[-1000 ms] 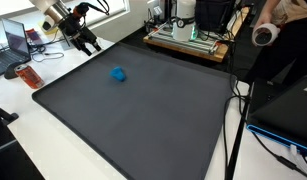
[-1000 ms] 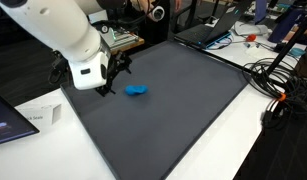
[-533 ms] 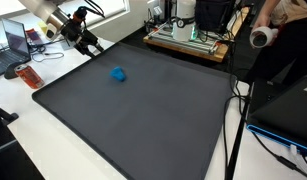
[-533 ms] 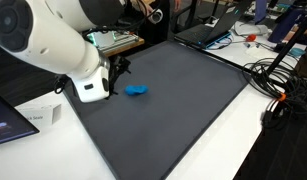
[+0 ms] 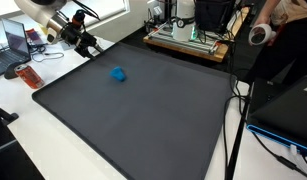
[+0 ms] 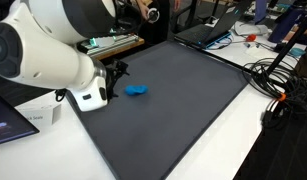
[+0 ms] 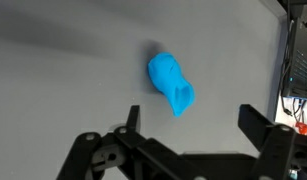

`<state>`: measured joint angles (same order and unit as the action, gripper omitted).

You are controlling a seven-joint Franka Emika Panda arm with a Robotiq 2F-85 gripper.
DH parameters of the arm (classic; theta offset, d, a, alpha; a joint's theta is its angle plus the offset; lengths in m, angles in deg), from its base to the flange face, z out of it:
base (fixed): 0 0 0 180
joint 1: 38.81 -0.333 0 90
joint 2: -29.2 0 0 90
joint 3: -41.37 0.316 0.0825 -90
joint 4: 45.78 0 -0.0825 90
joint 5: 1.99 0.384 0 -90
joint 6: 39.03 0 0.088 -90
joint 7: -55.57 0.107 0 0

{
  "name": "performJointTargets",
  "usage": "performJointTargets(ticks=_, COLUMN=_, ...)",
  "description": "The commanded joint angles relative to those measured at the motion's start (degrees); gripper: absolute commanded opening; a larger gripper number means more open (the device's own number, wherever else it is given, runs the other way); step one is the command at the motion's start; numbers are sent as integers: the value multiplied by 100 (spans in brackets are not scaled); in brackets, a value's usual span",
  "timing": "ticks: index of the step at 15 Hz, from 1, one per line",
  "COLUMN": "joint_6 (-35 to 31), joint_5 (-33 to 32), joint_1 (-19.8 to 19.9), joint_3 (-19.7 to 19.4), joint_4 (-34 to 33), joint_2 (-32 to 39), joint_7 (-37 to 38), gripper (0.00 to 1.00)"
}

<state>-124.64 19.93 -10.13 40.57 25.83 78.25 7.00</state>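
— Fingers point(image 7: 133, 118) stand spread wide, nothing between them. Where's the blue lump point(image 7: 170, 84)?
— It lies on the dark mat point(image 7: 53, 60), just ahead of your gripper point(image 7: 193, 135) and clear of it. It looks soft, light and probably squashy, so pinch gently across its narrower middle.

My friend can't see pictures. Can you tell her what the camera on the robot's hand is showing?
A small bright blue lumpy object lies on a flat dark grey mat, seen from above. The robot's black gripper fills the bottom of the picture, with its two fingers wide open, holding nothing and not touching the blue object.
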Motion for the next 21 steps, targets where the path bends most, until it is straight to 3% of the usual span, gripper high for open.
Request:
performJointTargets(ticks=1, joint_6=-363, joint_5=254, joint_1=114, joint_3=54, joint_4=-180, joint_2=192, joint_7=-85, gripper=100)
performJointTargets(ticks=11, joint_6=-1284, joint_5=325, joint_1=155, joint_3=168, joint_4=367, joint_2=238, joint_7=-540, gripper=100)
performJointTargets(ticks=21, joint_6=-2039, joint_5=354, joint_1=73, joint_3=104, joint_4=1894, joint_2=-774, joint_7=-1410, gripper=100)
